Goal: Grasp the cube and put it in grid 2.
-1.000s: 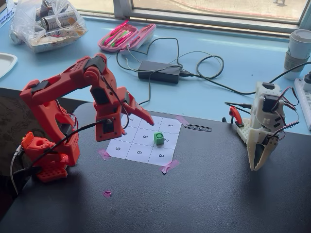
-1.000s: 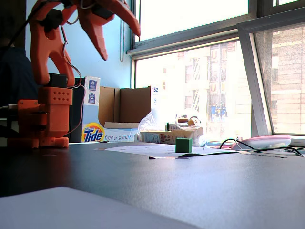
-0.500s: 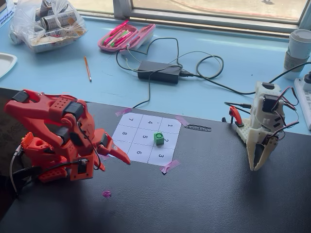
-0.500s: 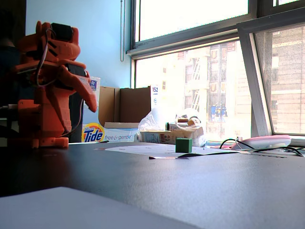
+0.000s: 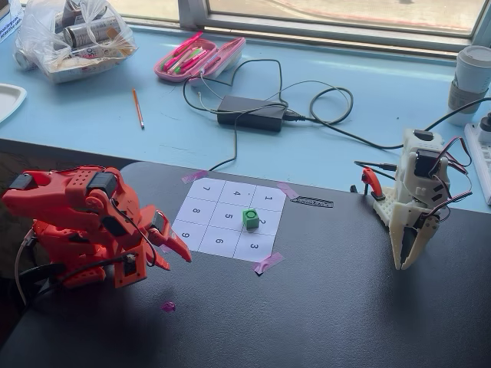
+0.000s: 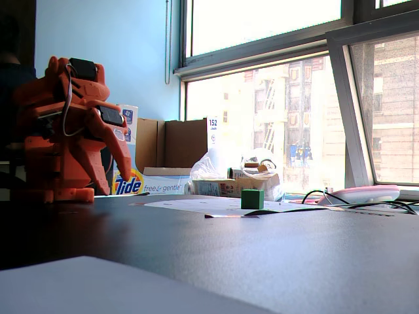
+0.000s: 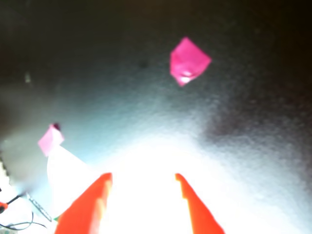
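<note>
I see the cube [image 5: 250, 218] upright, ring face up, apparently straddling grid 2 [image 5: 263, 223]; end effector [image 7: 143, 181] parted, empty.

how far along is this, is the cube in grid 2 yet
Looks done: the cube sits on the paper sheet, mostly on grid 2, slightly over the line toward cell 5. In hand: nothing; the orange gripper hangs folded back off the sheet, jaws apart and empty. Left: at most a small nudge to centre the cube.
</note>
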You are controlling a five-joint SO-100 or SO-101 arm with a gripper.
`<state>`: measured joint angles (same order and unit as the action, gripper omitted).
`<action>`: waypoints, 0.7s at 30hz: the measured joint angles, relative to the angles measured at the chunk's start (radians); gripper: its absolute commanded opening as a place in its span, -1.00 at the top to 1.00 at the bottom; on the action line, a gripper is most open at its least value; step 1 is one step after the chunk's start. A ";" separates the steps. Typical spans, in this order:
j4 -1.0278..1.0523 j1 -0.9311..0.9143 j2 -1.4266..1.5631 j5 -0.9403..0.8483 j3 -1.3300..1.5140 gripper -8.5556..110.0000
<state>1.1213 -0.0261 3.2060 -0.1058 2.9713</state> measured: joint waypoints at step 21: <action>0.028 0.006 0.097 0.002 0.044 0.85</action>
<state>1.1490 -0.0199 3.3027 -0.1043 3.0158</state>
